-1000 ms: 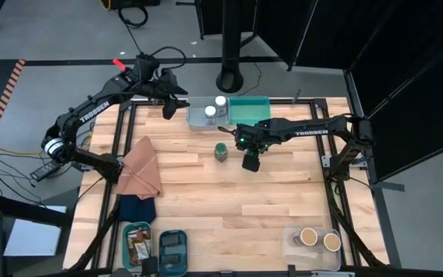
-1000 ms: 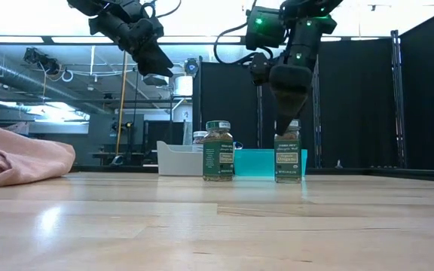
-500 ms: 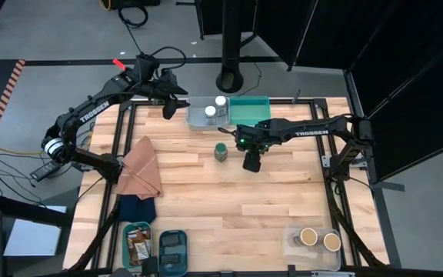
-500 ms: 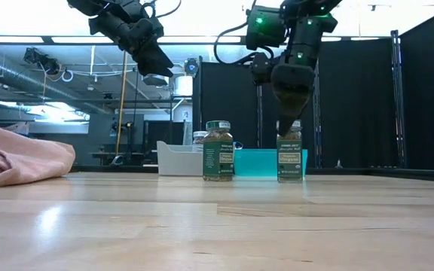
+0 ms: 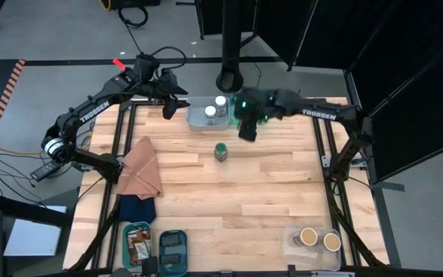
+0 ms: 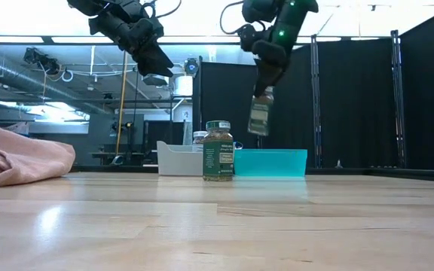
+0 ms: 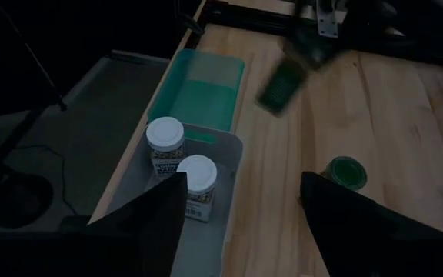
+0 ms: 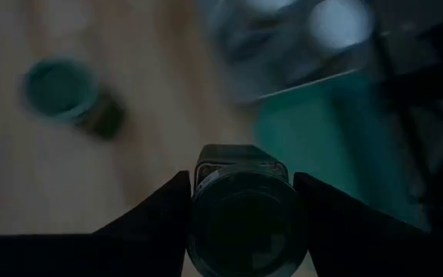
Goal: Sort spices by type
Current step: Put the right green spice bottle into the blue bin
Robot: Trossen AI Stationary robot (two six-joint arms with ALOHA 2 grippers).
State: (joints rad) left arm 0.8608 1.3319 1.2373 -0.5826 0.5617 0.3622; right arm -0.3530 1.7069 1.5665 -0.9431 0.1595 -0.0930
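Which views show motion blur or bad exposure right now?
Right wrist view: background smeared, only the held jar reads. Left wrist view: dim, and the carried jar streaks. Low view: ceiling lights blow out the top, that jar slightly soft, the standing jar crisp. High view: evenly lit, sharp except for the blurred right gripper.

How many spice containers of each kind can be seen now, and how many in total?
Green-lidded jars: 2, one standing on the table, one held in the air by the right gripper.
White-lidded jars: 2, in the clear bin.
Tan-topped jars: 2.
Brown packets: at least 1.
Black boxes: at least 1.
Total: 8 at least.
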